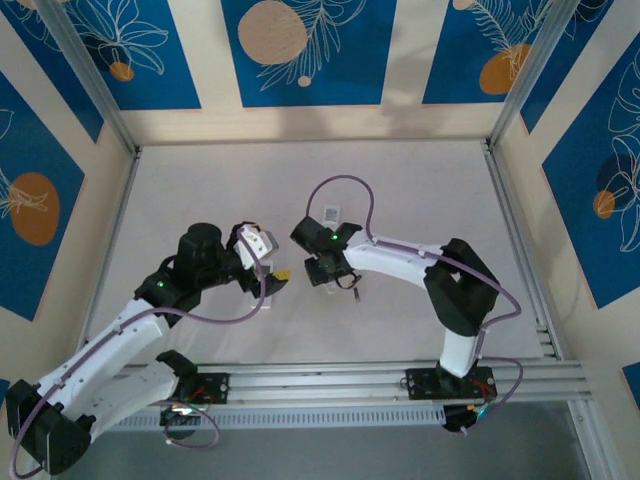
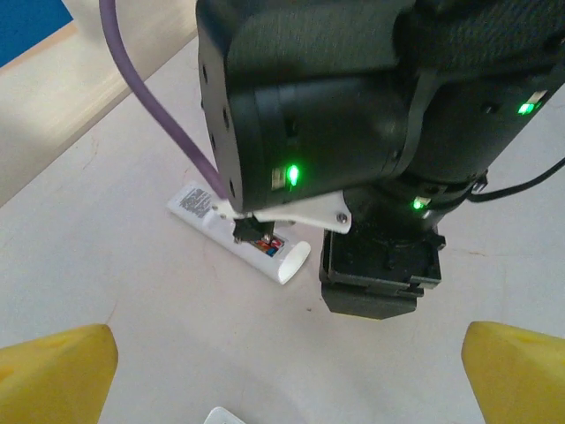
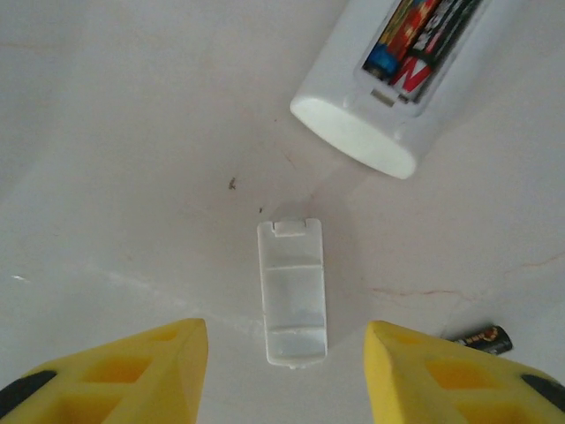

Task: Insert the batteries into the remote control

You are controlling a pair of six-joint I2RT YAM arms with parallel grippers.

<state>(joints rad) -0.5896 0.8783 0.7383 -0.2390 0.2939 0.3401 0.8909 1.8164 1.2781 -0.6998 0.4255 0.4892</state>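
Two arms meet head to head over the middle of the table point(image 1: 420, 180), with just a narrow gap between their wrists. Beyond them the far half of the white top lies open up to the back wall point(image 1: 300, 120). Metal posts point(image 1: 98, 90) fence the corners, and a rail point(image 1: 330, 380) runs along the near edge by the arm bases.

The right gripper point(image 3: 287, 380) is released, its yellow fingers point(image 3: 150, 371) standing well apart. Between them, flat on the table and touching neither finger, lies a white battery cover point(image 3: 293, 291). Ahead of the jaws and off to their right lies the remote point(image 3: 388, 88), its compartment open, with batteries point(image 3: 415, 31) sitting inside. One loose battery point(image 3: 481, 338) lies just beside the right-hand finger, outside the jaws.

The left gripper point(image 2: 287, 375) is spread wide and grips nothing, with bare table between its fingertips. Straight ahead of it the right arm's dark wrist point(image 2: 380, 115) hangs over the remote, covering part of it.
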